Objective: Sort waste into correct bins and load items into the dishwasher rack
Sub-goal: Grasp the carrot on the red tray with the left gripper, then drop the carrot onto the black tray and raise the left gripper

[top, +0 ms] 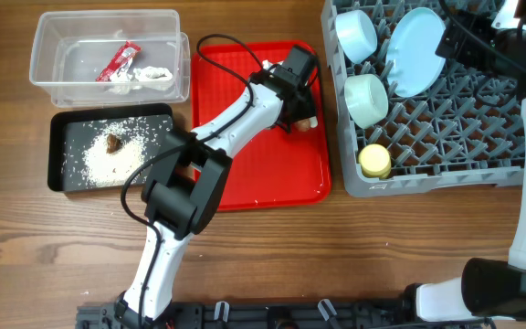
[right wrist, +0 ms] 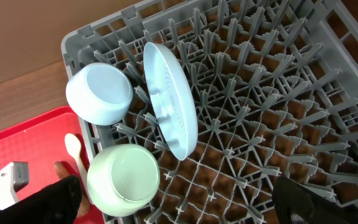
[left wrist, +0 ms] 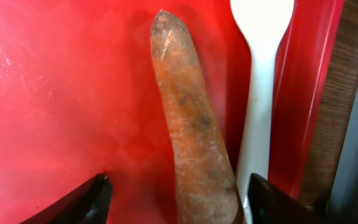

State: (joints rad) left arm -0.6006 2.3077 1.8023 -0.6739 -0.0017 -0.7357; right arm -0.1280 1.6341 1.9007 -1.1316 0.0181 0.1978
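An orange-brown carrot-like stick (left wrist: 188,112) lies on the red tray (top: 245,155), with the white spoon (left wrist: 260,93) just to its right. My left gripper (left wrist: 179,186) is open, low over the tray, one finger on each side of the stick's near end. It sits at the tray's far right in the overhead view (top: 295,105). My right gripper (right wrist: 176,193) is open and empty above the grey rack (top: 464,119). The rack holds two pale bowls (top: 356,35) (top: 366,96), a light blue plate (top: 416,50) on edge and a yellow cup (top: 375,161).
The clear tub (top: 53,55) at back left holds a red wrapper (top: 119,62) and a white tissue (top: 144,78). The black tray (top: 57,155) in front of it holds rice grains (top: 89,160) and a brown lump (top: 113,143). The rack wall stands close beside the red tray's right rim.
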